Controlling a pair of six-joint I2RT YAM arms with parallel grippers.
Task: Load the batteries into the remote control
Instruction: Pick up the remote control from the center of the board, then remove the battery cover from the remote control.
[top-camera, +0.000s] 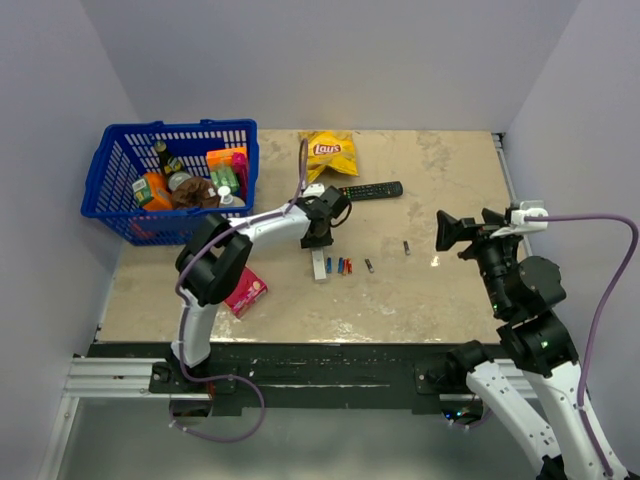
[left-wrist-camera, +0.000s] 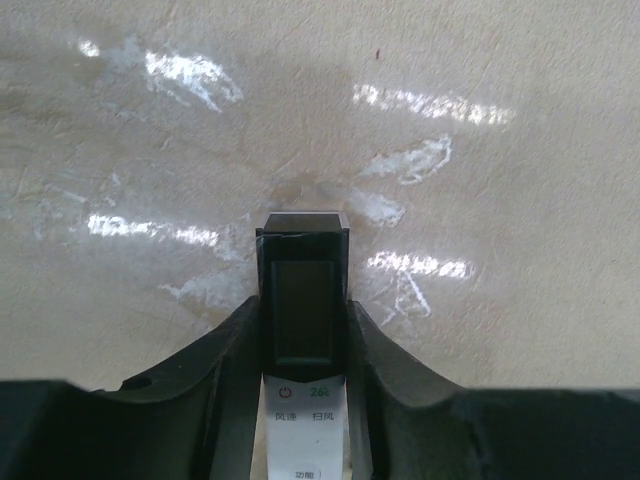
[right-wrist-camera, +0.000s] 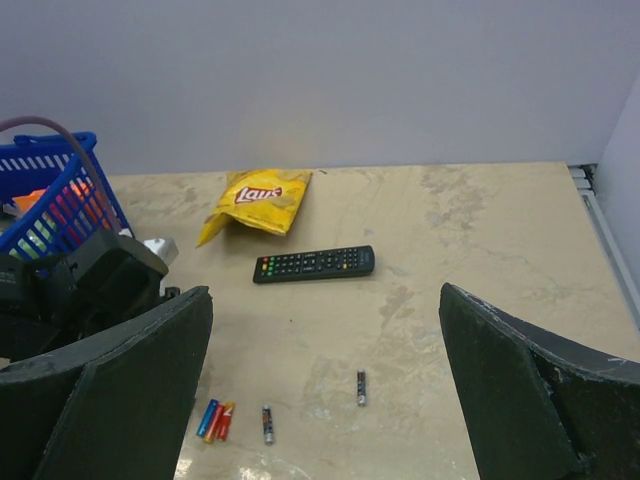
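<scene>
The slim white remote control (left-wrist-camera: 304, 412) lies on the table, its dark patch facing up toward my left wrist camera. My left gripper (left-wrist-camera: 303, 318) is closed round its sides, a black finger pressed against each long edge. From above, the remote control (top-camera: 320, 266) pokes out below the left gripper (top-camera: 318, 240). Just to its right lie the small blue and red batteries (top-camera: 340, 266), also visible in the right wrist view as batteries (right-wrist-camera: 215, 420). My right gripper (top-camera: 447, 232) hovers wide open above the table's right side, holding nothing, well away from the batteries.
Two small dark grey cylinders (right-wrist-camera: 267, 423) (right-wrist-camera: 361, 387) lie right of the batteries. A black remote (top-camera: 370, 190) and a yellow Lay's bag (top-camera: 330, 150) sit farther back. A blue basket (top-camera: 180, 128) of groceries stands back left, and a pink box (top-camera: 245, 292) lies front left.
</scene>
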